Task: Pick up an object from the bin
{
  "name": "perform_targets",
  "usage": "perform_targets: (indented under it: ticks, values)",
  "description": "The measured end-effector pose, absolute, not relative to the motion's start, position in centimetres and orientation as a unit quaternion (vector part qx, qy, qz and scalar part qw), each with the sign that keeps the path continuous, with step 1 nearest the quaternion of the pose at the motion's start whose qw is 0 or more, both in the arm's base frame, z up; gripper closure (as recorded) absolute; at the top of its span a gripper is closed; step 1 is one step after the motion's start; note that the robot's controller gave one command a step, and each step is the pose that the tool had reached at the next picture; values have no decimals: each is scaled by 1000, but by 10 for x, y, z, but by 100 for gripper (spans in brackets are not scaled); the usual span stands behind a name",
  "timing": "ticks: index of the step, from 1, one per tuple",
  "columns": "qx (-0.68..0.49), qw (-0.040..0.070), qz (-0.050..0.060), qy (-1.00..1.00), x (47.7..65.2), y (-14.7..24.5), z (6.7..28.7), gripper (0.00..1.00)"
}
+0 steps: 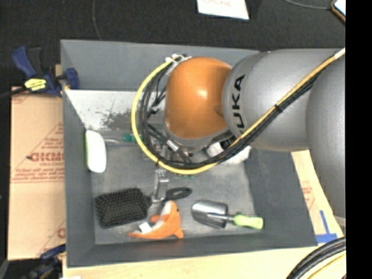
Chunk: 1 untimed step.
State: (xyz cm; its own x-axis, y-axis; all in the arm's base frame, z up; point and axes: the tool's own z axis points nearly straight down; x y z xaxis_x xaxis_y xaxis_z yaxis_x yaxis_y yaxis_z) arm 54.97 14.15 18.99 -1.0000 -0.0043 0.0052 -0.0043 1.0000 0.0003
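Front-middle of the bin: an orange plastic piece with a white patch lies by the near wall, and the black brush's neck is the thing closest under the tool
Gripper: down low on the bin floor, its tip just above the brush's neck, with the brush's black handle right beside it
Gripper state: cannot tell, since the wrist and cables crowd the top of it and nothing reads as clamped in it
Left neighbour: a black bristly brush, flat on the floor, its neck just under the tool and nearly touching the orange piece
Right neighbour: a metal scoop with a lime-green handle, lying on its side, near but apart from the orange piece
Further out: a white oblong thing against the left wall, well apart, and a bit of green peeping from under the cables
Step in hand: the reach is made and we're at the grasp itself, by my reckoning; lift not yet begun
Next move calls for: a close on one thing alone, with brush and orange piece so near that either could get caught or dragged, then a straight rise clear of the walls
Robot: the orange cover bulges over the wrist, ringed by yellow and black cables
Writing: "KUKA" in black letters on the grey arm, its first letter partly hidden
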Motion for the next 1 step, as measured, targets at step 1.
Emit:
perform_targets:
  ticks: [1]
  values:
    - [0, -1, -1, -1000, 551, 141, 195, 0]
